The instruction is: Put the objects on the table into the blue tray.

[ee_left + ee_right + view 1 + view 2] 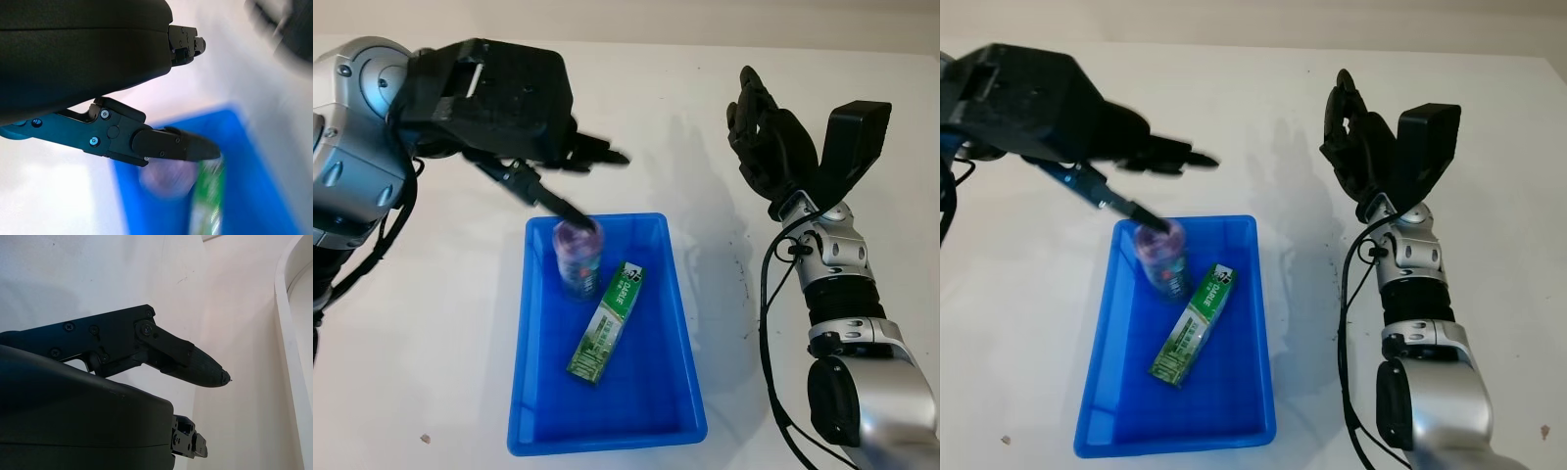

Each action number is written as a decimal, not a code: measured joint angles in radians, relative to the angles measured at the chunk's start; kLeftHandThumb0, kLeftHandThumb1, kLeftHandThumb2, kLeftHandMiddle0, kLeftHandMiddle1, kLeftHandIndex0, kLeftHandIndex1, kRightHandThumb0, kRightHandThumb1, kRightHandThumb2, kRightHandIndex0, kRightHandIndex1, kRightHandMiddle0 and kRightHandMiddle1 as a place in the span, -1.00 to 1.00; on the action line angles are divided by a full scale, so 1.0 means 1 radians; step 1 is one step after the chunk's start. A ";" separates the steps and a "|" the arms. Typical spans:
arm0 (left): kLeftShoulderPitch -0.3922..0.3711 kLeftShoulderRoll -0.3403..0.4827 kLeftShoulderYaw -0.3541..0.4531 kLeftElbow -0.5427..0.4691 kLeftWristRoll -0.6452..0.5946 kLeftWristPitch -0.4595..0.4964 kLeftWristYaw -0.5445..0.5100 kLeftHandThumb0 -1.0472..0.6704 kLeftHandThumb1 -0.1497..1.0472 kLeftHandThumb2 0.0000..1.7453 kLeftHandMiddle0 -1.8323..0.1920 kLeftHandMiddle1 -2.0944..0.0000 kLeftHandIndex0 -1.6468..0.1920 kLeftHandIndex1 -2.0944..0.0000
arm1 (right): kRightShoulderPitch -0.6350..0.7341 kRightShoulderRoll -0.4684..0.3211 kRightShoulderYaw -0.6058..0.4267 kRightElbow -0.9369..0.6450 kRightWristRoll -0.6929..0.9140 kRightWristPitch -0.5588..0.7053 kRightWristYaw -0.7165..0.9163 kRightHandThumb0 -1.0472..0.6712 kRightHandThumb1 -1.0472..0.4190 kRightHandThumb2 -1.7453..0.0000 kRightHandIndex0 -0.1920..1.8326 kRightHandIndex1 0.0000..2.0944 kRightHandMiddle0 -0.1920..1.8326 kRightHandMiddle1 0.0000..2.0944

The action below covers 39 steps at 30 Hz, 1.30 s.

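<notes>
Presently, your left hand [570, 181] hangs open over the far end of the blue tray [683, 323], one fingertip [587, 222] right at the cap of the purple bottle [578, 257], gripping nothing. That bottle stands at the tray's far left corner. Just beside it, the green box [607, 321] lies on a diagonal on the tray floor. Your right hand [771, 137] is raised above the white table [431, 343], open and well apart from the tray.
</notes>
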 measured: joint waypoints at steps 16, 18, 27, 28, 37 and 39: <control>0.021 -0.309 0.571 0.506 -0.302 -0.062 0.677 -0.71 1.00 -0.31 0.85 0.95 1.00 0.74 | 0.000 0.001 0.000 0.000 0.002 0.000 0.012 -0.46 -1.00 0.08 -1.00 -1.00 -1.00 -1.00; 0.028 -0.313 0.589 0.544 -0.318 -0.122 0.693 -0.71 1.00 -0.29 0.92 0.97 1.00 0.87 | 0.000 0.001 0.000 0.000 0.002 0.000 0.011 -0.47 -1.00 0.08 -1.00 -1.00 -1.00 -1.00; 0.228 -0.297 0.578 0.603 -0.309 -0.321 0.663 -0.66 1.00 -0.21 1.00 1.00 1.00 1.00 | 0.000 -0.001 -0.011 -0.003 0.009 -0.003 -0.006 -0.54 -1.00 0.09 -1.00 -1.00 -1.00 -1.00; 0.259 -0.297 0.577 0.592 -0.308 -0.337 0.667 -0.66 1.00 -0.21 1.00 1.00 1.00 1.00 | 0.000 -0.001 -0.012 -0.007 0.011 -0.005 -0.011 -0.55 -1.00 0.09 -1.00 -1.00 -1.00 -1.00; 0.363 -0.322 0.542 0.613 -0.291 -0.403 0.696 -0.68 1.00 -0.19 1.00 1.00 1.00 1.00 | 0.001 -0.002 -0.012 -0.023 0.011 -0.007 -0.020 -0.56 -1.00 0.09 -1.00 -1.00 -1.00 -1.00; 0.356 -0.322 0.532 0.639 -0.289 -0.406 0.697 -0.68 1.00 -0.18 1.00 1.00 1.00 1.00 | 0.002 -0.002 -0.012 -0.038 0.013 -0.007 -0.018 -0.55 -1.00 0.09 -1.00 -1.00 -1.00 -1.00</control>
